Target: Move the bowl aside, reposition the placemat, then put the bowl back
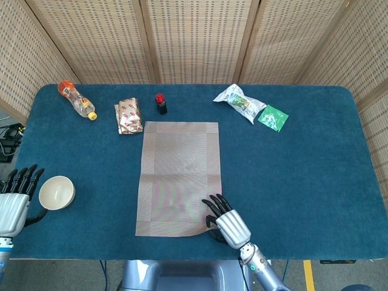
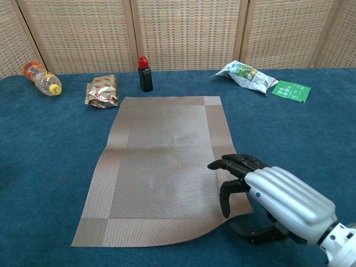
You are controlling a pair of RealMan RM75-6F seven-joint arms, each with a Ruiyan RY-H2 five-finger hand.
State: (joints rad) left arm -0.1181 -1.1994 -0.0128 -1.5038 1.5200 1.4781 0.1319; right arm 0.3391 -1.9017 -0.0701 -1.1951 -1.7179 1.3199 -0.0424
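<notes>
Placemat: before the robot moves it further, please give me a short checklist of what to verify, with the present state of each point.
1. Bowl off the placemat: ok, it stands near the table's left edge.
2. Right robot hand grips the placemat's near right corner: ok, the corner is lifted, fingers above and thumb below.
3. Left robot hand clear of the placemat: ok, it rests beside the bowl.
4. Small black bottle and foil packet clear of the far edge: ok, but close.
5. Grip firmness: cannot tell.
</notes>
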